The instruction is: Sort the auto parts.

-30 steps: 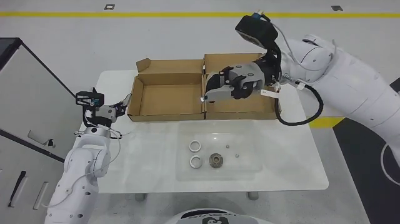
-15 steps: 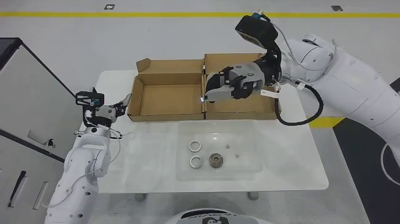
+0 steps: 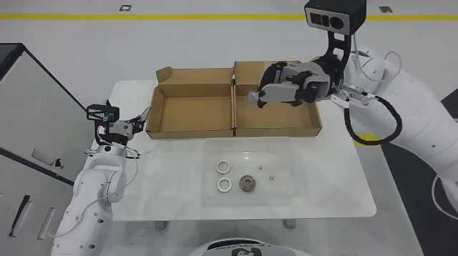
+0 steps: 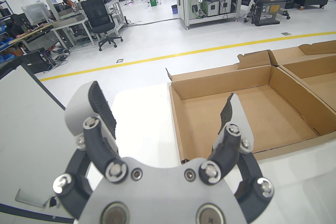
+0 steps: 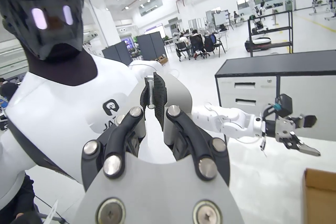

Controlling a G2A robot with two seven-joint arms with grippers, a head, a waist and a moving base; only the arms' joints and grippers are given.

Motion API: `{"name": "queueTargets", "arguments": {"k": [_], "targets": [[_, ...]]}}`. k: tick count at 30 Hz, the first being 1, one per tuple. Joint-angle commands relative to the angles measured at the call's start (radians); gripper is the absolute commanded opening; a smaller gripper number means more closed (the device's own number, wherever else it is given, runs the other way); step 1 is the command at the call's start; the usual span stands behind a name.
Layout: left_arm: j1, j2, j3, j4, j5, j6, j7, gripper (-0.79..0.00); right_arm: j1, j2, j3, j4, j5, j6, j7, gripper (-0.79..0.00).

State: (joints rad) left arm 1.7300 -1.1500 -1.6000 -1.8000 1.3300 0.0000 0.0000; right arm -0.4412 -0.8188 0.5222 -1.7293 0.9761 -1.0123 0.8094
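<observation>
My right gripper [image 3: 255,97] hangs above the right cardboard box [image 3: 309,118], tilted up and shut on a threaded metal bolt [image 5: 150,94] that sits between its pads. On the table in front of the boxes lie two white rings [image 3: 224,165] [image 3: 224,184], a dark round gear-like part [image 3: 247,182] and two tiny parts [image 3: 260,166] [image 3: 272,177]. My left gripper [image 4: 164,109] stands open with nothing in it, at the table's left edge beside the left cardboard box [image 4: 236,114]. It is also seen from above as the left gripper [image 3: 137,121].
Two open shallow cardboard boxes stand side by side at the back of the white table [image 3: 336,184]; the left box [image 3: 192,109] holds nothing. The loose parts lie on a clear mat [image 3: 286,192]. A dark-topped cabinet [image 3: 21,84] stands left of the table.
My right arm has risen higher above the right box and swung rightward, its wrist turning upward with the bolt in the gripper. The left arm has kept still.
</observation>
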Motion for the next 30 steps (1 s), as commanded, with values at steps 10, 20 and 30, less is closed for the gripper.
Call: {"name": "queueTargets", "arguments": {"k": [10, 20, 30], "targets": [[0.0, 0.0, 0.0, 0.0, 0.0, 0.0, 0.0, 0.0, -0.106, -0.049, 0.138, -0.114, 0.121, 0.0, -0.001, -0.785], [0.0, 0.0, 0.0, 0.0, 0.0, 0.0, 0.0, 0.0, -0.126, -0.076, 0.166, -0.148, 0.176, 0.009, 0.008, -0.785], [0.0, 0.0, 0.0, 0.0, 0.0, 0.0, 0.0, 0.0, -0.204, -0.093, 0.205, -0.21, 0.249, 0.0, -0.03, -0.785]]}}
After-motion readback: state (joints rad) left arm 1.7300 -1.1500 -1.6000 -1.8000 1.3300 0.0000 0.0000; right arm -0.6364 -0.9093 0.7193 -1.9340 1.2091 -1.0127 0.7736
